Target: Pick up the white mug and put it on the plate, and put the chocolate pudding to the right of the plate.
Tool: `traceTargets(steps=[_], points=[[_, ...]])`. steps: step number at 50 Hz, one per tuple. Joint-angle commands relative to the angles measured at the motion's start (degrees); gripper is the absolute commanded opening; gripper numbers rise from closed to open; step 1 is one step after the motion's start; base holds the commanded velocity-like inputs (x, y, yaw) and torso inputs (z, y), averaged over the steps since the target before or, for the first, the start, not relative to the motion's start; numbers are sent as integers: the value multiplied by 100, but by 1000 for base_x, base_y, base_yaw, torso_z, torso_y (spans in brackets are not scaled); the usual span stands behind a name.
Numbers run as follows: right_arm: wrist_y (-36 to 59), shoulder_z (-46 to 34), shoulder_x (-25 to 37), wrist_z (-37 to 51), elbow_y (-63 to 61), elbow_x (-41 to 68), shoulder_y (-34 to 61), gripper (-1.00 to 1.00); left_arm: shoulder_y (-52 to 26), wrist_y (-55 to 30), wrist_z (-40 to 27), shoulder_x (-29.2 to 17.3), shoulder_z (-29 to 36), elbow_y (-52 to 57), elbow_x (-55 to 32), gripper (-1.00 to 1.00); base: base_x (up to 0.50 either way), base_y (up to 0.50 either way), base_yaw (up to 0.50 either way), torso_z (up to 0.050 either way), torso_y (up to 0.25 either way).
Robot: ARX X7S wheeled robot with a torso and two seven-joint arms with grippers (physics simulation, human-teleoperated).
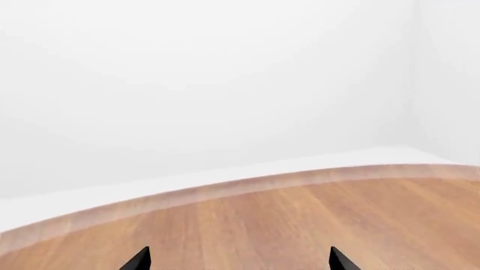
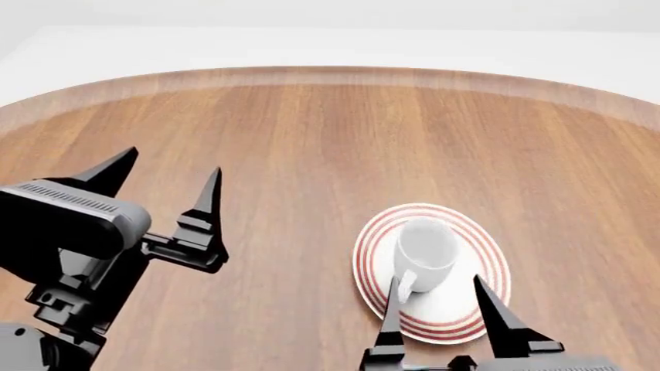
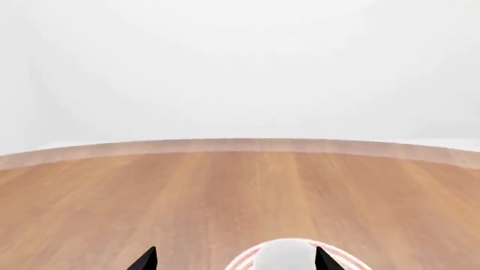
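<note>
The white mug [image 2: 425,252] stands upright on the plate [image 2: 484,309], roughly at the plate's middle, its handle turned toward the robot. That half of the task looks done. The chocolate pudding is in none of the three views, so where it lies cannot be told.

The right tool [image 2: 441,297] sits just on the robot's side of the plate, its two prongs spread apart and empty, one by the handle and the other over the plate's near rim. In the right wrist view the same prongs [image 3: 236,260] frame the top of the mug [image 3: 285,254] without visibly touching it. The left tool [image 2: 165,179] hangs well to the left of the plate, also spread wide and holding nothing; its wrist view shows only its prong tips [image 1: 240,260] and bare tabletop [image 1: 300,219].

The main risk, as I judge it, is in drawing the right tool away: a prong so close to the handle could catch it and drag or tip the mug off the plate if the pull-back goes sideways rather than up. A second risk lies in the pudding being out of sight; it has yet to be found, and the carton must land on the tabletop [image 2: 309,139] to the plate's right without nudging the plate.
</note>
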Motion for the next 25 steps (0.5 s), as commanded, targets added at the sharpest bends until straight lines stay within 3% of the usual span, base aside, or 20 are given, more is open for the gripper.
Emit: traceTargets(steps=[1,9,25], points=[[353,-1089,1034,2921,-93,2386,1679,100,87,40,151,97,-88,-22,33,100,0,0,0,0,0],[-50,-2046,1356,3926,-106,3233,2779,100,115,66,176,119,-89,-38,4,100,0,0,0,0,0],[-493,-2704,1501,4126,-111,3761,3361,100,138,77,188,135,-104,-54,-31,100,0,0,0,0,0]])
